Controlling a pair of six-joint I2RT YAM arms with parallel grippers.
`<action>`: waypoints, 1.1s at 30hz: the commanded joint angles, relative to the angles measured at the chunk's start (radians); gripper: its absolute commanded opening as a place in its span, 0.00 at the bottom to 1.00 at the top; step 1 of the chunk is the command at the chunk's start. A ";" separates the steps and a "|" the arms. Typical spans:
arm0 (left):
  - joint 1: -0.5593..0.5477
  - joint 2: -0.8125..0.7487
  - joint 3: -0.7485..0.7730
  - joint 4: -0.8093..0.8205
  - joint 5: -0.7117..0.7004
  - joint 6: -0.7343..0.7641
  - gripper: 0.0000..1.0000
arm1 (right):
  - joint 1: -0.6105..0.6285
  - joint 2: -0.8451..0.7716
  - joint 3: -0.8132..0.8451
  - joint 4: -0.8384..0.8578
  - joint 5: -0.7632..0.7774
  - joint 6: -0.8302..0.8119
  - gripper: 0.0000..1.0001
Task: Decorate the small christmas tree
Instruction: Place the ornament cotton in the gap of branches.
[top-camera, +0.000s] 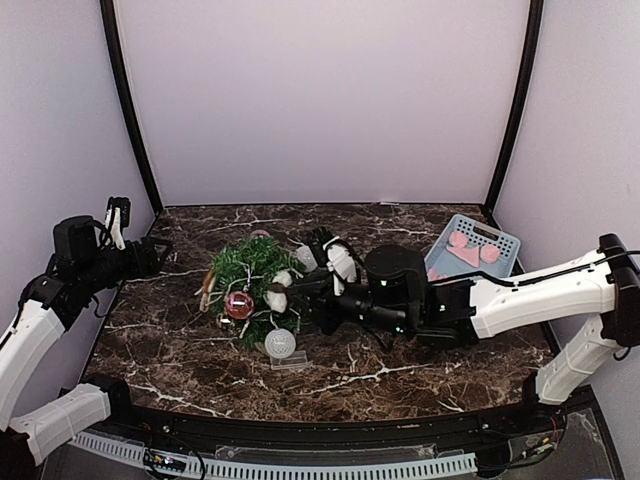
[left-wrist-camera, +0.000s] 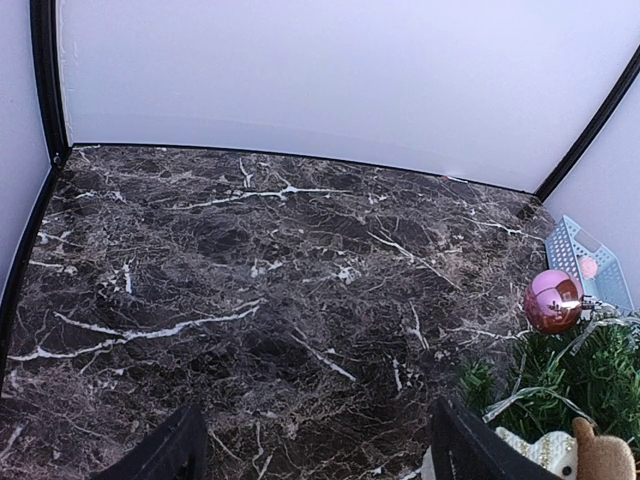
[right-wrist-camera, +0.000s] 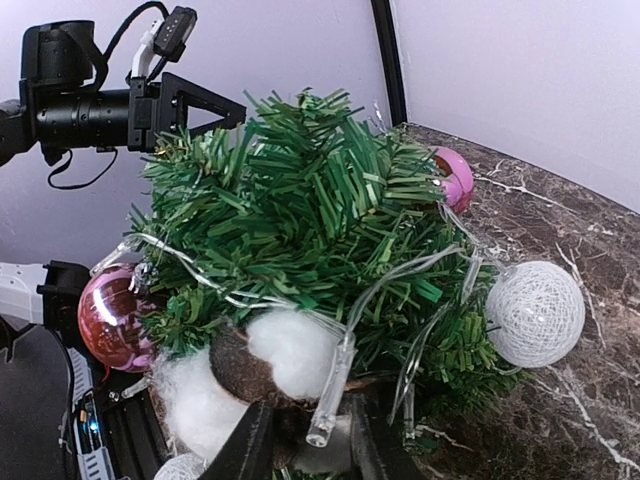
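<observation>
The small christmas tree (top-camera: 243, 266), a bushy dark-green artificial fir, stands left of centre on the dark brown marble-pattern table (top-camera: 400, 362); its pot is hidden by the branches. The branches carry a glossy pink ball ornament (top-camera: 238, 305) on the near side, a second pink ball (right-wrist-camera: 455, 180) on the far side, white cotton puffs (top-camera: 279, 296) and a clear plastic light string (right-wrist-camera: 345, 340). A white woven ball (top-camera: 280, 343) hangs at the tree's near edge. The right gripper (right-wrist-camera: 305, 445) reaches in from the right and meets the tree at its lower branches. Its jaws stand a narrow gap apart, with the cotton and the end of the light string in front of them; it cannot be told whether they clamp anything. The left gripper (left-wrist-camera: 315, 432) hovers near the left edge of the table, apart from the tree, jaws spread wide with only bare table between them. A pale blue perforated plastic basket (top-camera: 500, 241) sits at the far right corner, well apart from the tree, and contains several flat pink pieces (top-camera: 465, 250).
</observation>
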 joint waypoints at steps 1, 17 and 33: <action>0.006 -0.008 -0.016 0.025 0.012 0.012 0.80 | 0.009 -0.063 -0.011 -0.002 0.020 0.005 0.31; 0.006 -0.017 -0.016 0.023 0.007 0.013 0.80 | 0.010 -0.166 -0.055 -0.020 0.061 0.027 0.67; 0.007 0.037 0.084 -0.024 -0.008 0.052 0.84 | -0.089 -0.451 -0.035 -0.306 0.310 -0.062 0.94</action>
